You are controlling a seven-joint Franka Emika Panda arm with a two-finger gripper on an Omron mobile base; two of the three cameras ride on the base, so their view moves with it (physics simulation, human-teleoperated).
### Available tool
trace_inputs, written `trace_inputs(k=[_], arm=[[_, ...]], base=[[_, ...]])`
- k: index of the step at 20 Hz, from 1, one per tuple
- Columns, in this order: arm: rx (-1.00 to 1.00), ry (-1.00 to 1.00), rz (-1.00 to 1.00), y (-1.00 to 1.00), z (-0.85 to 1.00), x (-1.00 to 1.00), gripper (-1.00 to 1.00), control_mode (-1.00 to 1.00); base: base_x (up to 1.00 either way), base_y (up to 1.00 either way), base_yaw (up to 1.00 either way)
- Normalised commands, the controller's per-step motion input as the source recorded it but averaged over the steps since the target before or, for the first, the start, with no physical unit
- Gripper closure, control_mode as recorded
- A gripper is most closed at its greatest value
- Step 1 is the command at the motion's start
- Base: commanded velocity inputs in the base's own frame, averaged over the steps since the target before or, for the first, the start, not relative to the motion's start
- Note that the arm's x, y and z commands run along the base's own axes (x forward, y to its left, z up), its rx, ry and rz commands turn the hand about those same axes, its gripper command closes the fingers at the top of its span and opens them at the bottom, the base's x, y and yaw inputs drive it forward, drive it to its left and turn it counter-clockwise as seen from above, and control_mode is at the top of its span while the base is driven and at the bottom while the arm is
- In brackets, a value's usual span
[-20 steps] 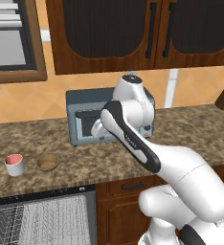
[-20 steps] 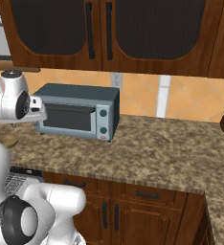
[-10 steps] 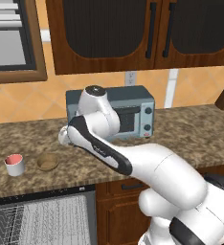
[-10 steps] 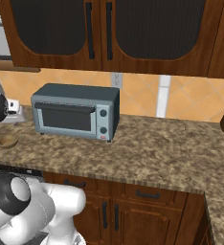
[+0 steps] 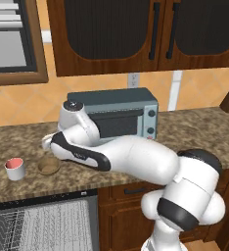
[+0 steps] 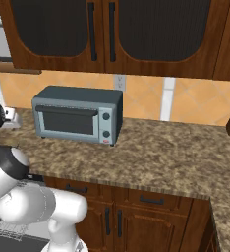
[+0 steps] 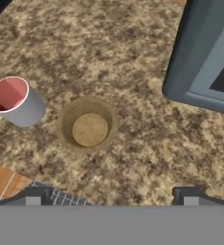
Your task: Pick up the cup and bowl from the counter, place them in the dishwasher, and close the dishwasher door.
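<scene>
The arm [image 5: 111, 157] has been swung leftward over the last second, from in front of the toaster oven [image 5: 117, 113] to a low reach across the counter [image 5: 194, 127], so that the hand is now brought above the two dishes. By this the task is judged to be at its very start: a first pick is being lined up and nothing has been lifted.

The dishwasher [image 5: 43, 220] is seen below the counter edge with its white racks exposed, so the door is taken to be already down; the door panel itself cannot be made out.

The bowl [image 7: 87, 125] is seen on the counter almost directly under the hand, upright, its mouth turned up toward the camera. Being round, it has no long axis in plan; its axis runs vertically. In the left base view the bowl [image 5: 48, 165] lies just beside the arm's wrist.

The cup [image 7: 16, 101] stands near the bowl but apart from it, on the side away from the oven, also upright with its red inside showing; its long axis is vertical. From the base it is seen as the cup [image 5: 14, 168] left of the bowl.

The gripper [image 7: 111, 197] is held wide, nothing between its fingertips [image 7: 189, 197].
</scene>
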Motion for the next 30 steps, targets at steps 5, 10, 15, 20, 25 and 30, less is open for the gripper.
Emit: trace_inputs(k=[5, 10, 15, 20, 25, 30], arm=[[-0.01, 0.0, -0.01, 0.0, -0.44, 0.37, -1.0, -1.0], [0.0, 0.01, 0.0, 0.0, -0.62, 0.38, -1.0, -1.0], [0.0, 0.04, 0.0, 0.03, -0.34, 0.15, -1.0, -1.0], [0.0, 0.1, 0.0, 0.26, -0.14, 0.02, -1.0, -1.0], [0.0, 0.08, 0.0, 0.39, -0.13, 0.05, -1.0, -1.0], [0.0, 0.07, 0.0, 0.24, -0.21, 0.17, -1.0, -1.0]], base=[[0.0, 0.0, 0.0], [0.0, 0.0, 0.0], [0.0, 0.0, 0.0], [0.0, 0.0, 0.0], [0.0, 0.0, 0.0], [0.0, 0.0, 0.0]])
